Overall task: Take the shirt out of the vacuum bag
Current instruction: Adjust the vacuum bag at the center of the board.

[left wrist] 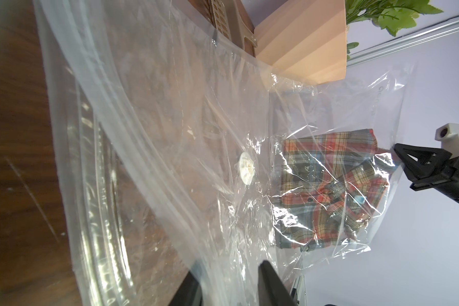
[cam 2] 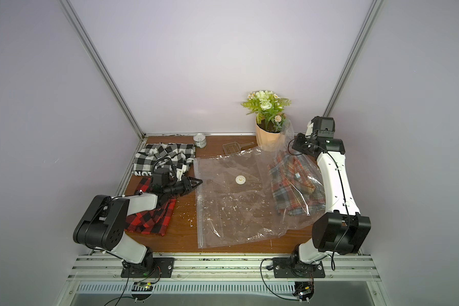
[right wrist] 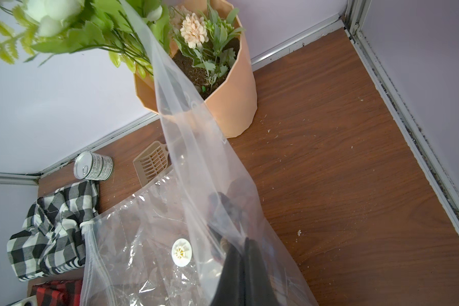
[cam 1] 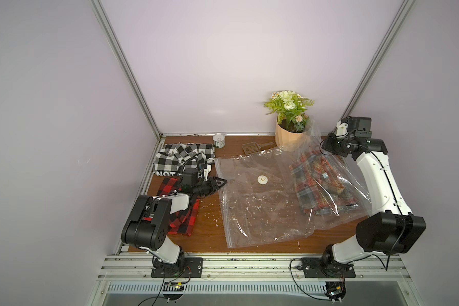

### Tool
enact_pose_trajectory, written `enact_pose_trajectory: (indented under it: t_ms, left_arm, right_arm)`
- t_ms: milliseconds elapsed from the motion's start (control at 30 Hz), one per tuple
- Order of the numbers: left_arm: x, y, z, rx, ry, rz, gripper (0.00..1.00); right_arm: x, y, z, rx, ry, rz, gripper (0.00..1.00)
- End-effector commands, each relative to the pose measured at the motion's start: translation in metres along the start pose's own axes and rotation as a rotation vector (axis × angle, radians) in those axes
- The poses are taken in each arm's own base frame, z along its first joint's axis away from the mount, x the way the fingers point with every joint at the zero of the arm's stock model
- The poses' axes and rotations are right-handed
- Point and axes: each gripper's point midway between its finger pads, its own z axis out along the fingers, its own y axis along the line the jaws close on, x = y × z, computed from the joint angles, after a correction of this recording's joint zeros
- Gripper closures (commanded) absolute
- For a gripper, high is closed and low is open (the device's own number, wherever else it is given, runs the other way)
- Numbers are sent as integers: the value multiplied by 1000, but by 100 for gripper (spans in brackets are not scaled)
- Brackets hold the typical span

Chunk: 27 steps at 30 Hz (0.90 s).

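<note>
The shirt is enclosed in the vacuum bag, whose end is pinched and lifted by the right fingers. The left fingers are parted at the zip edge, judged to need opening next.

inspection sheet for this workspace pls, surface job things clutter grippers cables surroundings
surface: wood table, scuffed, white flecks.
job's things: bag lies flat, right end lifted; shirt inside that end, not out yet.
clutter: black-white cloth, red cloth, can, scoop, plant pot with bag film against it.
grippers: left gripper open at the bag's left edge; right gripper shut, seemingly pinching the lifted film.
cables: black cable loops above the left gripper; no snag seen.
surroundings: lilac walls, metal frame; nothing else seen.
</note>
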Motion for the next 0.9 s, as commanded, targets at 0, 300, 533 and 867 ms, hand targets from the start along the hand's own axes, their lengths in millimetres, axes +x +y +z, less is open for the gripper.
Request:
enact_pose_trajectory:
  t_ms: [0,300,533,867]
  left_arm:
    - [3,-3,2,17,2,15,63]
    - [6,0,3,15,7,11,62]
    - [7,3,4,10,12,7,62]
    - [8,5,6,3,20,12,63]
  right_arm:
    - [-24,11,-15,-21,-80,-28,100]
    - [-10,12,2,-40,-41,-25,100]
    - [16,0,29,-19,14,-14,100]
    - [57,-48,61,112,49,45,100]
